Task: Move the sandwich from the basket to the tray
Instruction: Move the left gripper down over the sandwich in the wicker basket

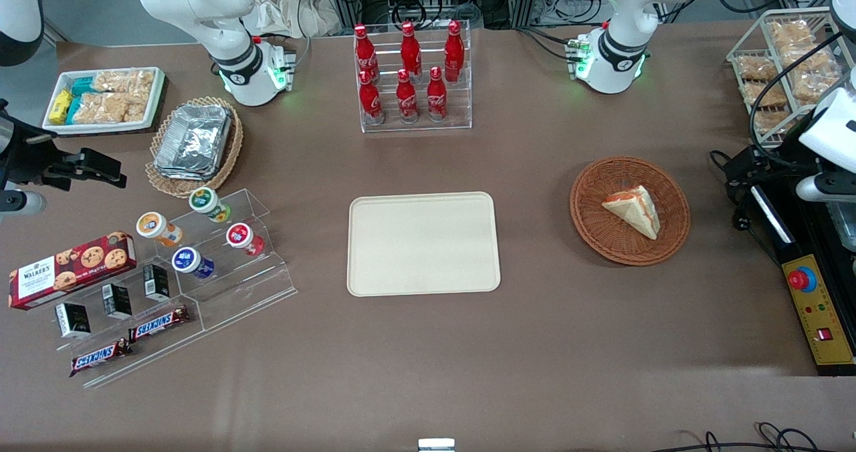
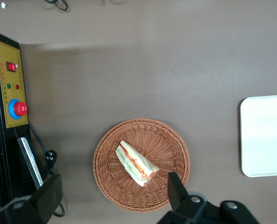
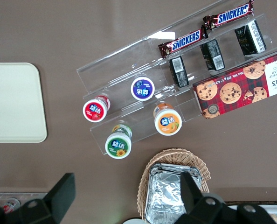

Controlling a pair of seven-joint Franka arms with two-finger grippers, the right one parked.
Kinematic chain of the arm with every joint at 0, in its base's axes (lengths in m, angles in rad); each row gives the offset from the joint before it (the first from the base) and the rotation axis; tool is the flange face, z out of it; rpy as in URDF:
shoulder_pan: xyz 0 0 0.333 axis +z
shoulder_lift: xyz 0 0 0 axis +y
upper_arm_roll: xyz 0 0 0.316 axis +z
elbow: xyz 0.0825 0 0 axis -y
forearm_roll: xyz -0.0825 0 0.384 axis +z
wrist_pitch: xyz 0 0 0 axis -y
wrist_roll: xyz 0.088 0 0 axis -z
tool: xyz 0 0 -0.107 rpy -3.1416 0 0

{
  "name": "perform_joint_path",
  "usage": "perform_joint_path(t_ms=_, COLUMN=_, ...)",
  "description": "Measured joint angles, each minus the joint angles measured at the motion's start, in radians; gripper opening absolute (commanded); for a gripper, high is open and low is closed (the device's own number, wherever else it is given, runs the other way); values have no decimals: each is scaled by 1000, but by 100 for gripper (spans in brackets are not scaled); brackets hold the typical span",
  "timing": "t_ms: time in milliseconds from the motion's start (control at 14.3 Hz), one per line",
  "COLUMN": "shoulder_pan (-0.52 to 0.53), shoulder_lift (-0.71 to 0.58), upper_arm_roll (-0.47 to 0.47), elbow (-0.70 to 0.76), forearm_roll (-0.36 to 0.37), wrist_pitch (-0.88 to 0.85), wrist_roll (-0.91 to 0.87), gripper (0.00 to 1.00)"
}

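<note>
Left wrist view shows the sandwich's (image 2: 136,164) red-green layered filling in the basket (image 2: 141,164), off to the side of the wide-open, empty tool (image 2: 111,192).

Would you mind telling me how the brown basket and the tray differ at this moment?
The basket is round, woven, reddish-brown; the tray is rectangular, smooth, cream. The basket holds the sandwich; the tray holds nothing. Both sit flat on the table. The gripper hangs open off to the side of the basket.

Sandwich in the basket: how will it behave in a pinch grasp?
Sandwich looks like soft layered bread, so it probably squashes under firm pinching. Filling shows along its edge and may slip out. It lies flat in the basket, unlikely to roll. Gripper is open off to the side of it.
</note>
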State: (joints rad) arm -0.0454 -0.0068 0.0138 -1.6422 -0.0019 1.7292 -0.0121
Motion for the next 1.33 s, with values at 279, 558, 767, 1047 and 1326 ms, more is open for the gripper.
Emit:
perform_joint_path(t_ms=279, shoulder_pan=-3, shoulder_lift=0, upper_arm_roll=-4, elbow=-2, forearm_roll=1, wrist_pitch=-50, wrist_roll=-45, gripper=100)
perform_joint_path(t_ms=558, shoulder_pan=-2, shoulder_lift=-13, upper_arm_roll=-5, elbow=-72, forearm_roll=-1, wrist_pitch=-77, wrist_roll=-100, gripper=100)
perform_joint_path(t_ms=767, shoulder_pan=-1, shoulder_lift=-37, upper_arm_roll=1, elbow=-171, forearm_roll=-2, wrist_pitch=-56, wrist_roll=-216, gripper=100)
perform_joint_path(t_ms=1047, shoulder_pan=-1, shoulder_lift=-64, upper_arm_roll=2, elbow=-387, forearm_roll=-2, wrist_pitch=159, wrist_roll=-504, gripper=100)
perform_joint_path(t_ms=1326, shoulder_pan=-1, shoulder_lift=-63, upper_arm_roll=1, elbow=-584, forearm_roll=-2, wrist_pitch=359, wrist_roll=-701, gripper=100)
